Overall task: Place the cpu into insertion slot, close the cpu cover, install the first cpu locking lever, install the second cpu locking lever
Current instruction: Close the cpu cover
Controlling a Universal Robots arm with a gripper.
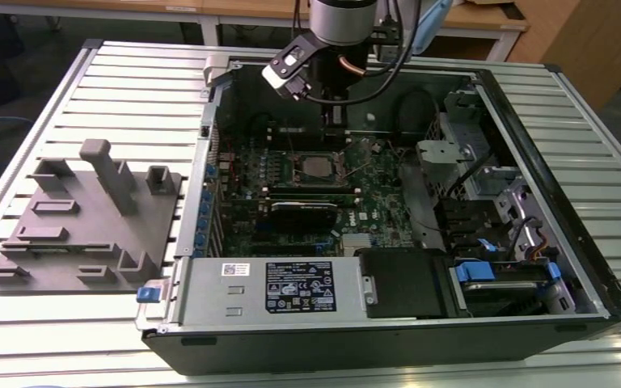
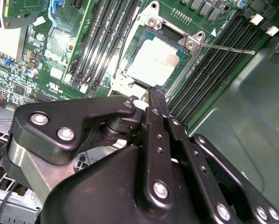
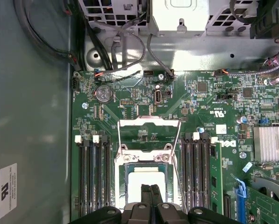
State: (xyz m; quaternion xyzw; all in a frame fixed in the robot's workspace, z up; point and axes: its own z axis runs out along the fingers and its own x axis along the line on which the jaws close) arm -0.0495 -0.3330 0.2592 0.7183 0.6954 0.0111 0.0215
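While the small flat silver-grey square cpu (image 3: 147,179) lies seated in the silver-rimmed square insertion slot (image 3: 122,179), towards the scene's far side, the thin silvery cpu cover (image 3: 148,122) stands open. Black gripper (image 3: 151,187): fingers closed, empty, just above. Chip likely light, rigid, fragile; hold by edges.

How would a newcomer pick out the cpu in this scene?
Inside the open case, find the green board. Between its two banks of long black slots sits a metal-rimmed socket; the cpu is the smooth pale silver square lying in it.
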